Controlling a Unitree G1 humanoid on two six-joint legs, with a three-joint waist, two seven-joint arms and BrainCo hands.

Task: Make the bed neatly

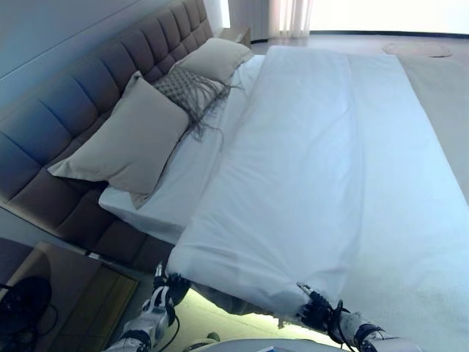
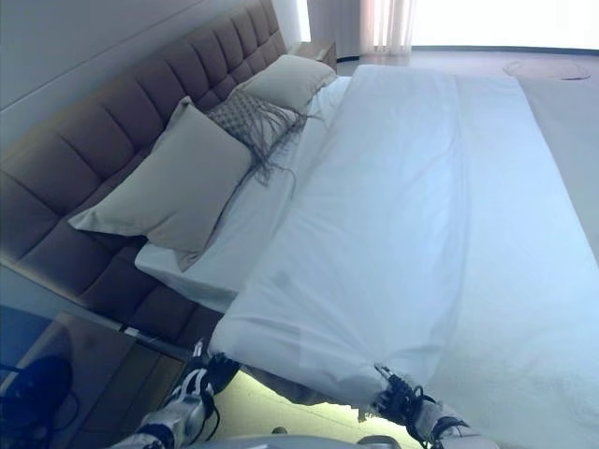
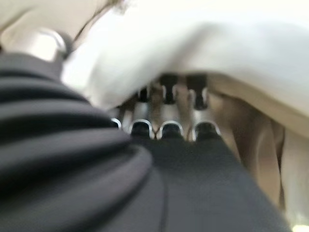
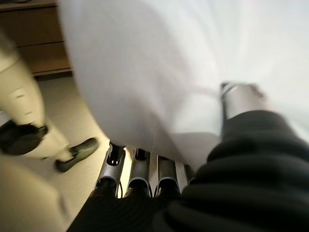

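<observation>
A white duvet (image 1: 315, 161) covers most of the bed, and its near edge hangs over the bed's side. My left hand (image 1: 163, 292) holds the duvet's near left corner, with the fingers (image 3: 166, 94) under the cloth and the thumb (image 3: 46, 43) over it. My right hand (image 1: 320, 309) grips the same edge further right. Its thumb (image 4: 239, 99) presses on top of the cloth, its fingers (image 4: 137, 169) reach beneath, and creases fan out from the grip. A strip of white sheet (image 1: 183, 176) shows between the duvet and the pillows.
A large beige pillow (image 1: 124, 136), a fringed patterned cushion (image 1: 187, 88) and a second beige pillow (image 1: 216, 59) lean on the tufted headboard (image 1: 66, 103). A wooden nightstand (image 1: 66, 293) stands at the lower left. Far off lie another nightstand (image 1: 236, 33) and a round rug (image 1: 418, 48).
</observation>
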